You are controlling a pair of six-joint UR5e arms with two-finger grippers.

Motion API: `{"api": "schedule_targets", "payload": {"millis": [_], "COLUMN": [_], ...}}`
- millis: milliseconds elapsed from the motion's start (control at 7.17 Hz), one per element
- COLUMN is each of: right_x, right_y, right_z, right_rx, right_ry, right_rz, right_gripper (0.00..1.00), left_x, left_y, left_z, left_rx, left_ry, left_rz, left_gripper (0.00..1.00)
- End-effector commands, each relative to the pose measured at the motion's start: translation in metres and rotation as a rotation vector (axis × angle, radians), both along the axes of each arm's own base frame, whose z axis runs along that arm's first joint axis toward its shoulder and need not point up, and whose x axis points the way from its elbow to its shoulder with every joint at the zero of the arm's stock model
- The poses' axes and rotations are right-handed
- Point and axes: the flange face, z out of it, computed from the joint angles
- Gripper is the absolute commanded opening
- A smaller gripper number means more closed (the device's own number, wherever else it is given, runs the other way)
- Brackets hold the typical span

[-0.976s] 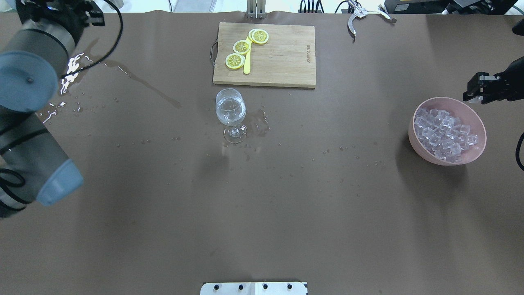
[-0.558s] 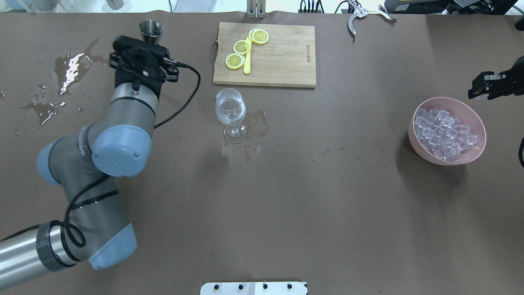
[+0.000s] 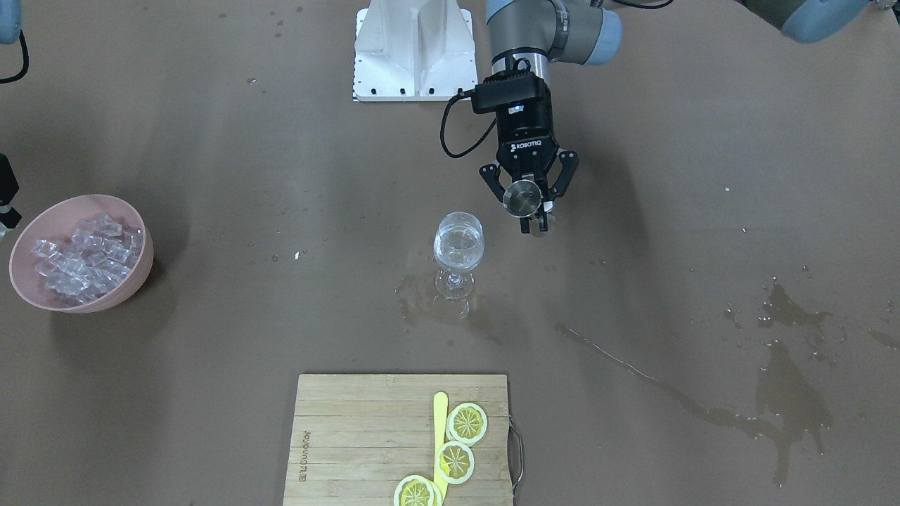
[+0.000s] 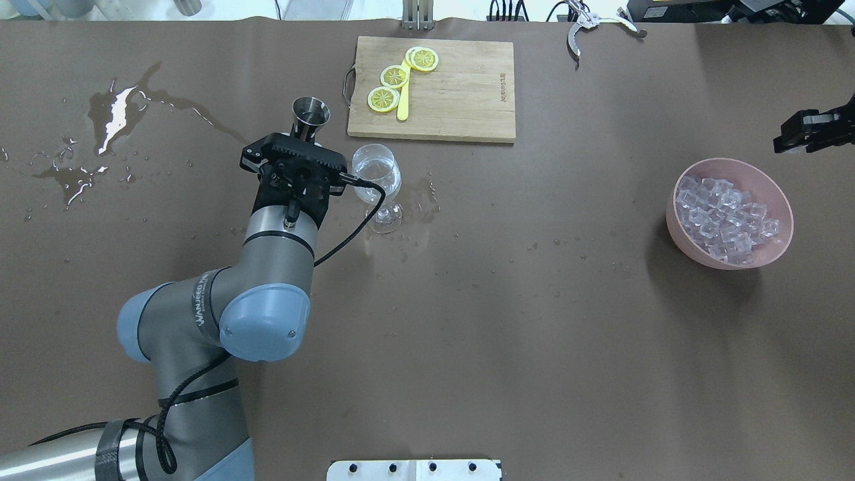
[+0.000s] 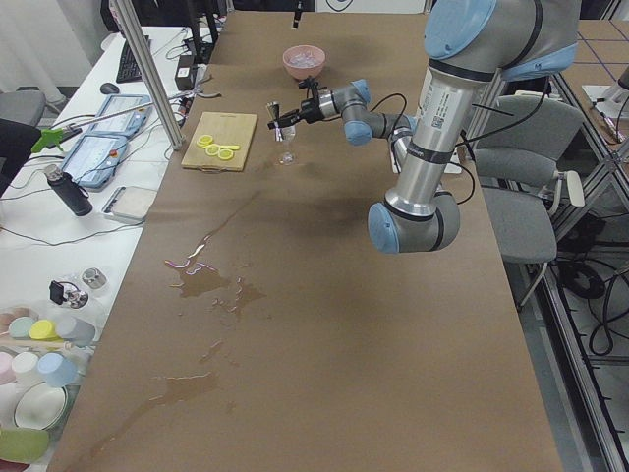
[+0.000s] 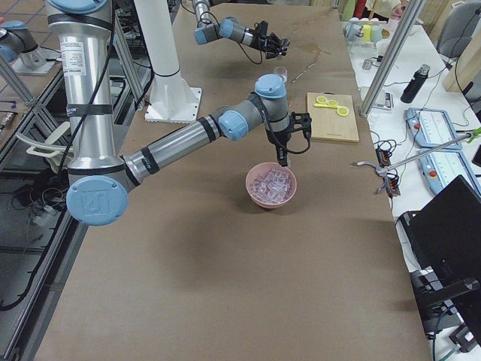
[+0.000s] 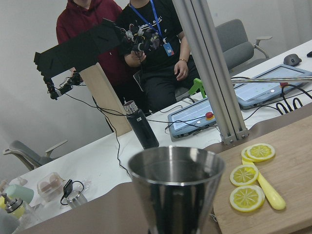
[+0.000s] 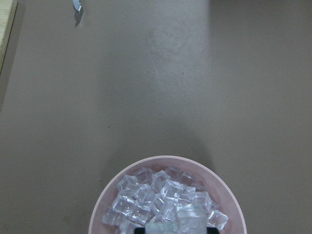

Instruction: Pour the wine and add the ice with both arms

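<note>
Front-facing: my left gripper (image 3: 527, 204) is clamped round an upright steel jigger (image 3: 522, 197). The wine glass (image 3: 457, 235) stands just beside it, not touching, toward the robot's right. The wine (image 3: 458, 253) sits well up in the glass. Bare table (image 3: 211, 140) surrounds both.

Overhead: the cutting board (image 4: 461, 100) lies just beyond the glass, and wet patches (image 4: 117, 113) lie near the left edge. The pink bowl (image 4: 670, 214) of ice (image 4: 725, 217) sits near the right edge, with my right gripper (image 4: 788, 133) near its far rim.

Left side: the jigger hangs higher than the glass rim.

Right side: the right gripper points down above the bowl.

Left wrist: the jigger's inside is dark, so I cannot tell what it holds.

Right wrist: a clear cube (image 8: 187, 219) looks pinched between the dark fingertips, over the piled ice.
</note>
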Motion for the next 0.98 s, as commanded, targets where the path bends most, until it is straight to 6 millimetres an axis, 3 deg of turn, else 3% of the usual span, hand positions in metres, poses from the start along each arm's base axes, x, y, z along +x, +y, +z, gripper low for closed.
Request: {"api": "schedule_targets", "payload": {"millis": [0, 139, 418, 837], "right_x": [0.000, 0.001, 0.002, 0.004], "right_y": [0.002, 0.002, 0.002, 0.001], "right_z": [-0.006, -0.005, -0.005, -0.005], "right_rx": [0.026, 0.037, 0.045, 0.053], "right_ry": [0.002, 0.010, 0.019, 0.026], "right_rz": [-0.014, -0.021, -0.018, -0.018], "right_gripper": [0.00, 0.00, 0.00, 0.00], "left_x": [0.007, 0.010, 0.019, 0.024], "left_y": [0.005, 0.005, 0.004, 0.006], "left_z": [0.005, 0.005, -0.020, -0.021], "left_rx": [-0.014, -0.028, -0.045, -0.051], "left_ry": [-0.067, -0.111, -0.172, -0.235], "left_rz": [-0.001, 0.000, -0.002, -0.005], "left_gripper": [0.00, 0.00, 0.00, 0.00]}}
